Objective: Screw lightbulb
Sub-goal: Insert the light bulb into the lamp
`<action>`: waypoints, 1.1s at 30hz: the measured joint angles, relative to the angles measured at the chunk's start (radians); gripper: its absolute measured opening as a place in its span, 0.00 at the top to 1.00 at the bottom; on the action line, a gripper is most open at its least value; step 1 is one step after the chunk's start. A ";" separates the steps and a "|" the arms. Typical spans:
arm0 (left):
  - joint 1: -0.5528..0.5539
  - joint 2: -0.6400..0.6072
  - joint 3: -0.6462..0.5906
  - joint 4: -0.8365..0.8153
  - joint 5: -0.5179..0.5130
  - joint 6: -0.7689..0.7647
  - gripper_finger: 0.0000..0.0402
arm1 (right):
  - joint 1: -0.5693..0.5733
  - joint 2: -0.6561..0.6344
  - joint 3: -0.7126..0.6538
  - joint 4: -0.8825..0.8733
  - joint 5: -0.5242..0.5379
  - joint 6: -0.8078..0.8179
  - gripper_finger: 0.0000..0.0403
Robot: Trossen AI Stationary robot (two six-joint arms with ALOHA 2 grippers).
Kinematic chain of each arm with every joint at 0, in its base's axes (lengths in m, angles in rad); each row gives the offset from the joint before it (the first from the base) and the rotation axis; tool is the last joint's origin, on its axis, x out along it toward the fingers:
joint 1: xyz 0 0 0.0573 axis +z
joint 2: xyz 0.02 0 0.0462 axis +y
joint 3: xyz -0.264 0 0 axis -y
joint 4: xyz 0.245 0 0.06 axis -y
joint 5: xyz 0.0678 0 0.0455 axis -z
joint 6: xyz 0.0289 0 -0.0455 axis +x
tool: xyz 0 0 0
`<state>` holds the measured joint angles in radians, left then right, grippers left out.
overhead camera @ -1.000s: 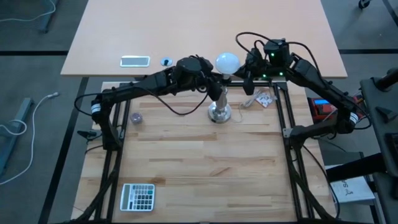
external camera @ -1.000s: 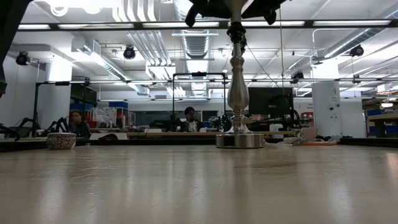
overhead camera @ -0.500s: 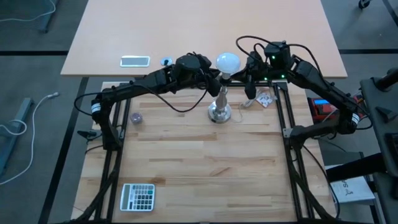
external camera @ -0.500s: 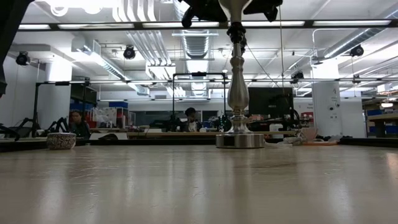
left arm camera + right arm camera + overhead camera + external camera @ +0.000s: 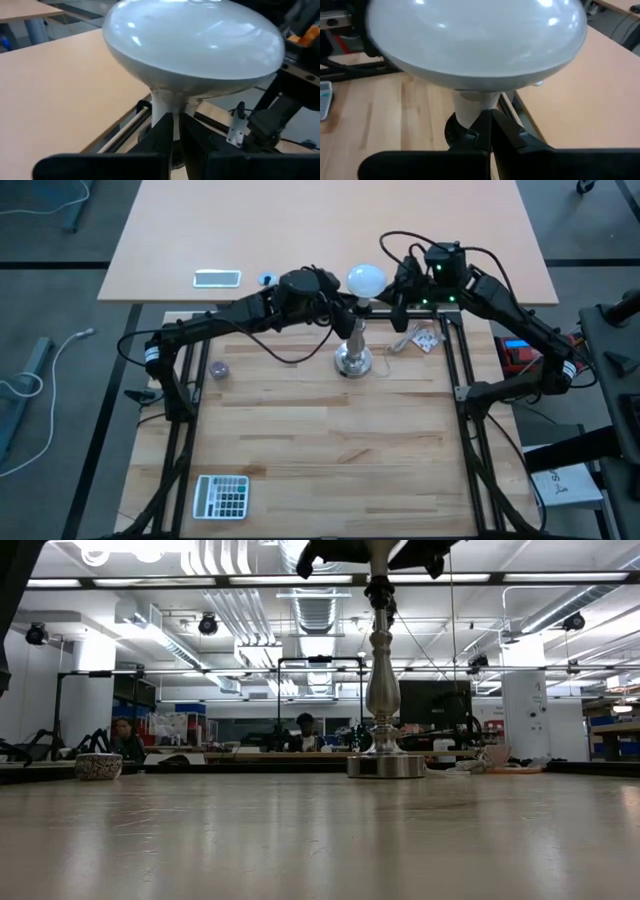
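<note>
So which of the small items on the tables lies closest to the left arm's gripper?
The little blue-and-white round item on the far tan table, just right of the white phone; the calculator and small round object lie farther off.

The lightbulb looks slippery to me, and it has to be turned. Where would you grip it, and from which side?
Grip the lightbulb at its narrow neck, coming in level from the side. The globe is wide and smooth, while the neck tapers just above the stand. Both the left gripper and the right gripper already sit there.
</note>
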<state>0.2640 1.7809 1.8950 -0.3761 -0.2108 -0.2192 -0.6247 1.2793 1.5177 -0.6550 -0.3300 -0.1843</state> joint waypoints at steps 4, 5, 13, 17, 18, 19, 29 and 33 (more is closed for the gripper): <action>0.003 0.000 0.000 -0.001 -0.028 0.018 0.95 | 0.001 -0.003 0.000 -0.006 -0.039 0.009 1.00; 0.005 0.000 0.000 -0.001 -0.029 0.021 0.95 | 0.003 -0.003 0.000 -0.006 -0.039 0.011 1.00; 0.011 0.000 -0.004 -0.012 -0.038 0.023 0.95 | 0.035 -0.014 0.000 -0.032 -0.064 0.001 1.00; 0.007 -0.008 -0.001 -0.055 -0.040 0.001 0.95 | 0.027 -0.020 0.000 -0.055 0.028 -0.009 1.00; 0.003 -0.014 -0.001 -0.053 -0.041 -0.001 0.95 | 0.020 -0.020 0.000 -0.052 0.050 -0.011 1.00; -0.001 -0.020 -0.001 -0.053 -0.039 -0.002 0.95 | 0.013 -0.021 0.000 -0.048 0.062 -0.014 1.00; -0.009 0.011 -0.002 -0.013 0.012 0.000 0.95 | 0.002 0.008 -0.001 0.016 -0.005 0.035 1.00; -0.002 0.011 -0.002 -0.010 0.006 0.000 0.95 | 0.003 0.004 -0.001 0.011 -0.017 0.043 1.00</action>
<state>0.2620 1.7920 1.8935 -0.3866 -0.2049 -0.2188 -0.6212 1.2836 1.5169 -0.6440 -0.3473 -0.1414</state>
